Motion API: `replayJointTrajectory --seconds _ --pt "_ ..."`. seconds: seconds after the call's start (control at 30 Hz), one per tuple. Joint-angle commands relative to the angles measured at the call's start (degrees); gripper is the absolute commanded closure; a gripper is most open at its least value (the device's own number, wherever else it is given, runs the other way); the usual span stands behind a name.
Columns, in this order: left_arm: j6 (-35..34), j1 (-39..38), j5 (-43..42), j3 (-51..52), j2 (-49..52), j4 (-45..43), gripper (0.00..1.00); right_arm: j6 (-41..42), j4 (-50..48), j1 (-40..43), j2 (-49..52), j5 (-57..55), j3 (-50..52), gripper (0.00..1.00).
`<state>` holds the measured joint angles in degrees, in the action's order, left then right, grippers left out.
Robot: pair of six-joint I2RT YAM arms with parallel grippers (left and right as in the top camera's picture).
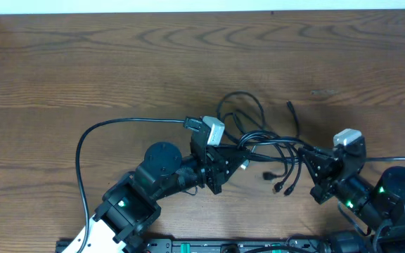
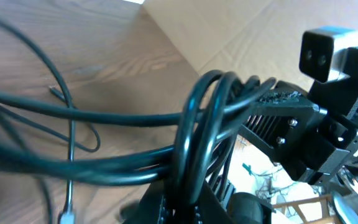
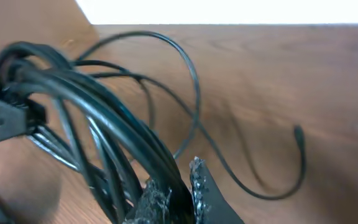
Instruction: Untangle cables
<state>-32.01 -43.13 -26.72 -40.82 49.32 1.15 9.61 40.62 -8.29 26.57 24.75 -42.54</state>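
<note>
your left gripper [image 1: 236, 161] is pinched tight on the cables [image 1: 266, 144], and your right gripper [image 1: 313, 158] is pinched tight on the same bunch from the other side. the cables run between the two, high over the table [image 1: 118, 70] near the middle, with loops and small plug ends lying loose. they look all knotted, so i think the job has hardly begun. you have every cable left to pull free

Overhead looks straight down on the surface [image 1: 118, 56] — both wrist views sit close, facing each other, sharing the cables [image 1: 269, 143].
</note>
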Motion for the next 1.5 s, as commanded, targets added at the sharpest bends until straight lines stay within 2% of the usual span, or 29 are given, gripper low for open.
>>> replayJointTrajectory --seconds 0.0,0.1,0.3,0.5,0.77,0.83,1.07,1.2,1.47 --pt "-1.33 1.84 6.95 -0.68 -1.97 -0.11 0.93 7.72 3.04 0.74 -0.11 -19.23 -0.26 0.99" --pt "-1.68 1.84 7.82 -0.68 -1.99 -0.11 0.93 10.21 6.62 0.74 -0.09 -20.83 -0.26 0.99" --pt "-5.11 1.81 12.44 -0.68 -2.45 -0.33 0.93 21.11 16.26 0.74 -0.09 -28.70 -0.24 0.99" --pt "-5.33 1.81 12.85 -0.66 -3.08 -1.20 0.93 22.03 16.68 0.74 -0.09 -26.99 -0.24 0.99" --pt "-5.18 1.81 9.49 -0.66 -2.97 0.24 0.92 14.99 8.57 0.74 -0.09 -17.18 -0.24 0.99" --pt "-5.20 1.81 8.74 -0.66 -2.97 1.01 0.86 13.40 6.10 0.74 -0.09 -14.64 -0.24 0.99" --pt "-5.14 1.81 3.34 -0.66 -2.58 2.97 0.83 15.65 -1.49 0.74 -0.09 -10.16 -0.24 0.99" --pt "-0.13 1.81 -1.07 -0.66 -2.01 2.89 0.83 15.34 -6.19 0.74 -0.09 -4.46 -0.24 0.99" --pt "6.40 1.81 -6.43 -0.66 -1.84 2.64 0.83 6.10 -11.10 0.74 -0.04 9.64 -0.24 0.99"
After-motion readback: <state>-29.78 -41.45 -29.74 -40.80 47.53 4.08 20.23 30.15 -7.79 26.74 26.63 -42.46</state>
